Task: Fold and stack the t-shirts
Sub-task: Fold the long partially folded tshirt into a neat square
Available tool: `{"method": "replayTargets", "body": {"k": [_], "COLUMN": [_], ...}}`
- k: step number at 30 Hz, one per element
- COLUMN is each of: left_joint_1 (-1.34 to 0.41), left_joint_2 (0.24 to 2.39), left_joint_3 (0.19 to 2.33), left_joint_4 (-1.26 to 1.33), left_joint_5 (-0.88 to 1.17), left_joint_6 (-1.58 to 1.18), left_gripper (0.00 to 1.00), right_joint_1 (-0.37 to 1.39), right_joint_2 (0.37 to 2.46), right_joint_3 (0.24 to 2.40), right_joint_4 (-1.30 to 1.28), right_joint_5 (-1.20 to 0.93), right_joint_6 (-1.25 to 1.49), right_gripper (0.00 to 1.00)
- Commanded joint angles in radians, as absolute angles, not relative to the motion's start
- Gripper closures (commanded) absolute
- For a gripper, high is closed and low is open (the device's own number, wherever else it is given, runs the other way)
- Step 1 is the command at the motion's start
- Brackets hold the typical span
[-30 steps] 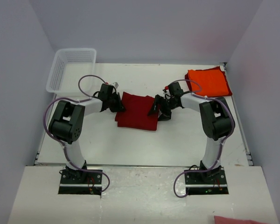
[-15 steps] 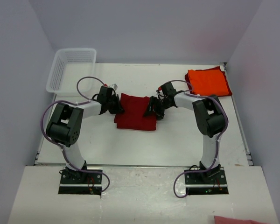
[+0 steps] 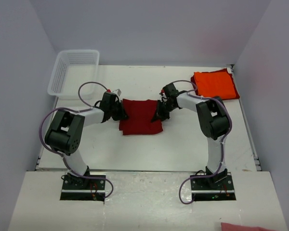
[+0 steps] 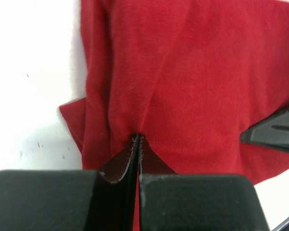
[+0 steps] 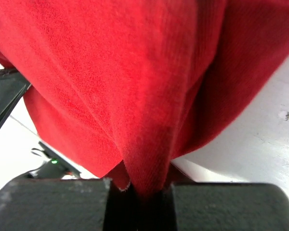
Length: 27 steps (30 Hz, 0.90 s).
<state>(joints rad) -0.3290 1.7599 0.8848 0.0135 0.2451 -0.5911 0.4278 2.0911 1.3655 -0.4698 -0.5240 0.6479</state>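
A dark crimson t-shirt [image 3: 140, 117] lies folded in the middle of the table, with a gripper at each side edge. My left gripper [image 3: 119, 111] is shut on its left edge; in the left wrist view the pads [image 4: 138, 144] pinch a ridge of the red cloth [image 4: 192, 82]. My right gripper [image 3: 159, 112] is shut on its right edge, and in the right wrist view a bunch of the cloth [image 5: 149, 120] runs down between the jaws. The bright orange t-shirt [image 3: 215, 84] lies folded flat at the back right.
A white mesh basket [image 3: 73, 71] stands at the back left corner. The table's right edge runs just beside the orange shirt. A reddish cloth corner [image 3: 250, 226] shows at the bottom right, off the table.
My right gripper has moved left onto the crimson shirt's right edge and closed on it. The left gripper stayed shut on the left edge and drifted slightly. The shirt's edges have bunched.
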Motion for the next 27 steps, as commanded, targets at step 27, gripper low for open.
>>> {"method": "replayTargets", "body": {"k": [27], "left_joint_1": [-0.699], "left_joint_2": [1.367], "left_joint_3": [0.677], "left_joint_4": [-0.045], "left_joint_5": [0.179], "left_joint_6": [-0.627], "left_gripper": [1.0], "right_joint_1": [0.454], "right_joint_2": [2.026], "right_joint_3": [1.741], "right_joint_4": [-0.853], "right_joint_5": [0.802], "right_joint_6": [0.232], "right_gripper": [1.0]}}
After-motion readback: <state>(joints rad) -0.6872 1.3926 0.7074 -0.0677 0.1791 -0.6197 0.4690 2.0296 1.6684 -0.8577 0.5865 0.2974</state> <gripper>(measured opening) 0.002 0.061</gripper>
